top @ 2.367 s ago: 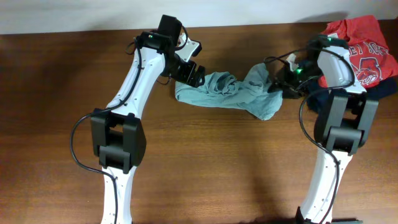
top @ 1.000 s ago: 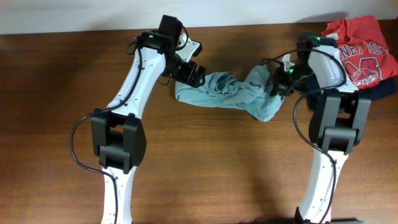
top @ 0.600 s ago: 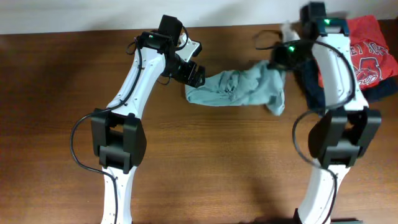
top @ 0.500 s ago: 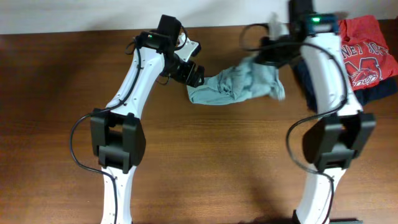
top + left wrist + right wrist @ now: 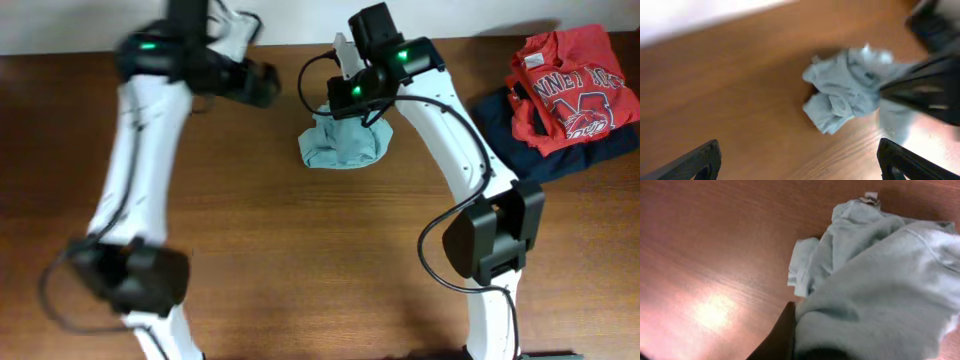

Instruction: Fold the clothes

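Note:
The clothes are one pale sage T-shirt (image 5: 345,146), bunched in a small heap at the back middle of the table. My right gripper (image 5: 347,104) is shut on its upper part and holds that part lifted. In the right wrist view the cloth (image 5: 875,280) fills the right side and hides one finger; the other dark finger (image 5: 784,335) presses against the fabric. My left gripper (image 5: 258,84) is open and empty, left of the shirt and apart from it. In the left wrist view its gripper (image 5: 800,157) stands wide over bare wood, with the shirt (image 5: 847,95) ahead of it.
A red shirt with white lettering (image 5: 565,80) lies on a dark navy folded garment (image 5: 515,135) at the back right corner. The table's back edge meets a white wall (image 5: 80,25). The right arm's blurred dark body (image 5: 930,90) crosses the left wrist view.
The right gripper has carried the shirt's right end leftward, bunching the stretched shirt into a heap. The left arm has swung up and away to the left of the shirt.

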You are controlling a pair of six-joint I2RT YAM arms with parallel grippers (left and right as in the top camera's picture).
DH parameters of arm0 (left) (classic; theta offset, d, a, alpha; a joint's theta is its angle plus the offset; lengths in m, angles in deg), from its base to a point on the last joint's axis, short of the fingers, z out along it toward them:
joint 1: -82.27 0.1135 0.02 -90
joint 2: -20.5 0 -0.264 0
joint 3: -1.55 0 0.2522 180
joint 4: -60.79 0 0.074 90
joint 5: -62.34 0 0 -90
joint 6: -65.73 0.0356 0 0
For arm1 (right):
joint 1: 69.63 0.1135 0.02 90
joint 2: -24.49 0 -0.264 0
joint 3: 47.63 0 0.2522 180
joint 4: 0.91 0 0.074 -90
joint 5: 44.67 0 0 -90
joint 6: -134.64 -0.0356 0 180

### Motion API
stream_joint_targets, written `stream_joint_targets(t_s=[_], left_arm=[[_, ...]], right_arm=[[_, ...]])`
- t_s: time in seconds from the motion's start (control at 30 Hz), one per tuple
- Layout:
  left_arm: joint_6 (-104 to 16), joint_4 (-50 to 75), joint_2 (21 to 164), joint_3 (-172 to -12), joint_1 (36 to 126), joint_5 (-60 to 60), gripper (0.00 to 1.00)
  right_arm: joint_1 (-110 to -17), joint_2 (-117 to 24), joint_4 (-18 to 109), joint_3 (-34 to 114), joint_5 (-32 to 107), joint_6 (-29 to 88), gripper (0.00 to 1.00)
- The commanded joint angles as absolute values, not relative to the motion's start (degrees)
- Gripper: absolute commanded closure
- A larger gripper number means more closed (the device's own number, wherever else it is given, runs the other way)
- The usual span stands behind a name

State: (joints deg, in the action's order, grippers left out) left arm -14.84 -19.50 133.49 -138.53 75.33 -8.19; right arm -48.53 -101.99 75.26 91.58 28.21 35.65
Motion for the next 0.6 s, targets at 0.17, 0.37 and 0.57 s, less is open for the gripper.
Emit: stream_joint_targets(t_s=[0.17, 0.37, 0.57], left_arm=[[-13.9, -19.58, 129.45, -139.04, 78.72, -7.99, 0.01], [-13.88, -19.58, 129.45, -138.93, 78.8, -8.72, 0.01], [-13.88, -19.56, 129.45, -138.93, 78.8, -9.72, 0.01]], right_arm=[[-44.69, -107.19, 75.02, 91.1, 29.37, 33.81, 0.96], [-42.54, -107.26, 76.48, 88.04, 29.52, 33.77, 0.96], [-39.81, -107.26, 75.32, 81.98, 29.5, 33.55, 0.96]])
